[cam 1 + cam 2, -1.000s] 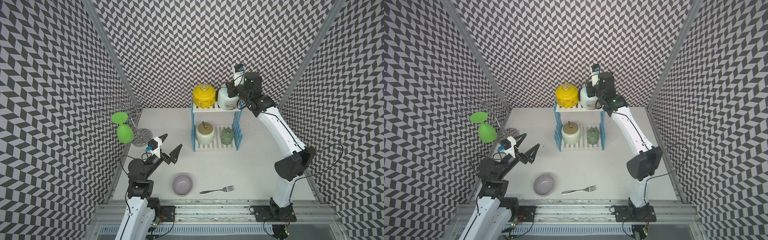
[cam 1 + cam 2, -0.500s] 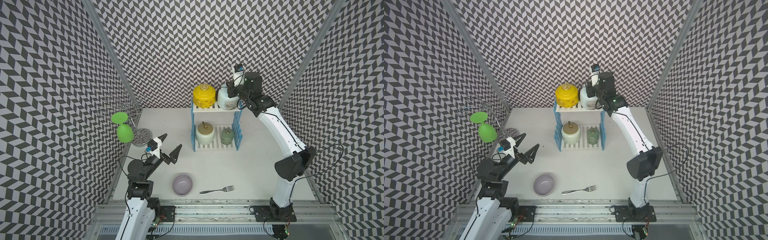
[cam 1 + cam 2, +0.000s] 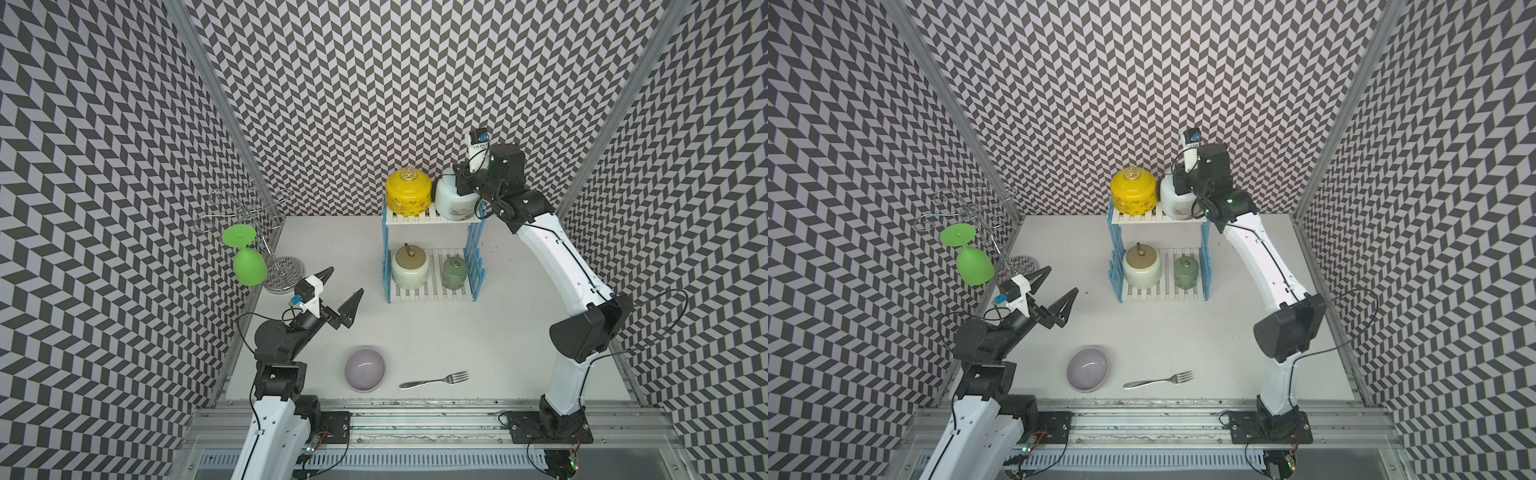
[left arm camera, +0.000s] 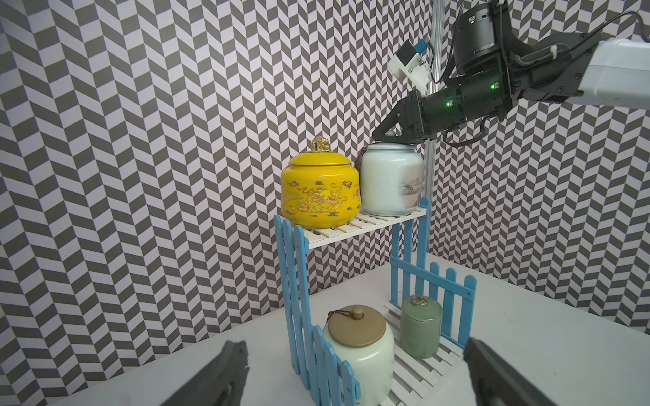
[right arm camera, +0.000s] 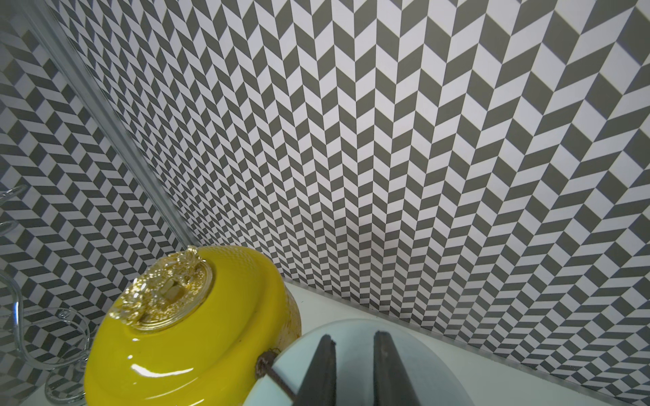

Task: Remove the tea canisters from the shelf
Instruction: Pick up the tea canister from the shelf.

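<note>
Progress: none removed | four tea canisters (image 3: 410,270) sitting on shelf (image 3: 432,218) | right pincer (image 4: 391,135) clamping pale canister (image 4: 387,186) knob | left pincer (image 3: 345,281) hanging open

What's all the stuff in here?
yellow canister: one, yellow, shelf's top tier.
pale canister: one, blue-white, top tier beside it.
cream canister: one, cream with tan lid, bottom tier.
small canister: one, grey-green, bottom tier.
shelf: one, white and light blue, back of table.
stand: one, chrome, table's left edge.
goblet: one, green, hanging upside down on stand.
bowl: one, lilac, front of table.
fork: one, silver, beside bowl.
left tool: one, black, open, above table.
right tool: one, black, shut on pale canister's lid knob.
</note>
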